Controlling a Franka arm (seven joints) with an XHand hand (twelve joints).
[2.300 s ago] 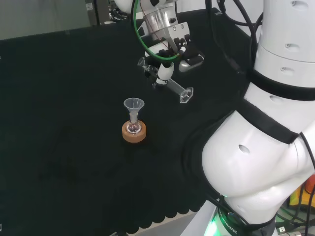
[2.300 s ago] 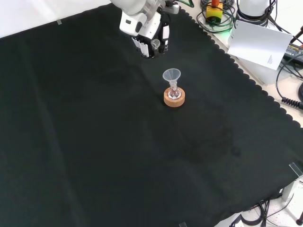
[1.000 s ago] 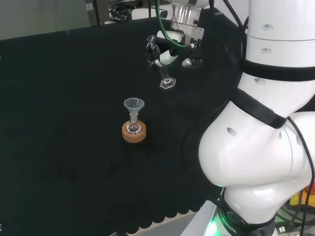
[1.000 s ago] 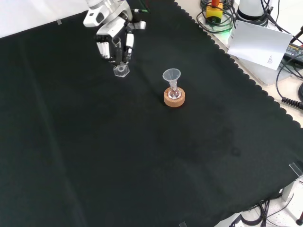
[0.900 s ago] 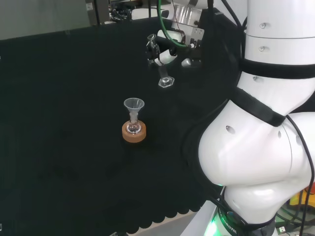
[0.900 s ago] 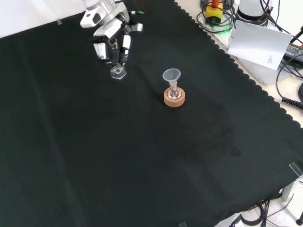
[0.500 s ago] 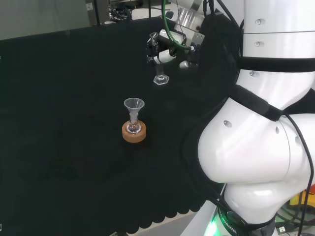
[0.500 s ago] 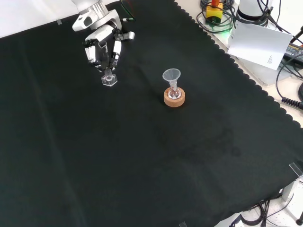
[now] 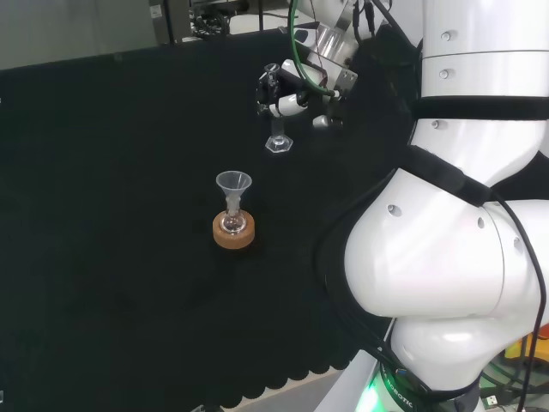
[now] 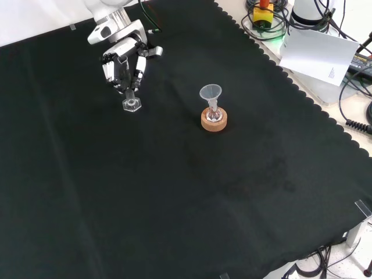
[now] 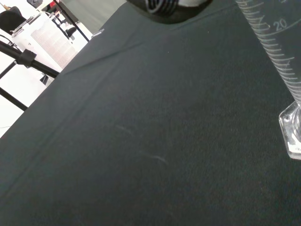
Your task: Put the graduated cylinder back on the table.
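The graduated cylinder (image 9: 276,137) is clear, with a hexagonal foot. It stands upright under the hand (image 9: 290,89), whose fingers are curled round its upper tube. In the front view the hand (image 10: 122,57) is at the upper left and the cylinder's foot (image 10: 132,105) is at or just above the black cloth; I cannot tell whether it touches. The wrist view shows the marked tube and foot of the cylinder (image 11: 278,56) close over the cloth, with a dark part of the hand (image 11: 165,8) at the edge.
A clear funnel sits in a small flask on a cork ring (image 9: 233,232) (image 10: 213,119), to the right of the cylinder in the front view. The arm's white links (image 9: 463,223) stand at the head view's right. Papers and cables (image 10: 319,49) lie beyond the cloth's scalloped edge.
The hand has carried the cylinder away from the funnel, leftward in the front view. The cylinder went from tilted to upright and came down close to the cloth.
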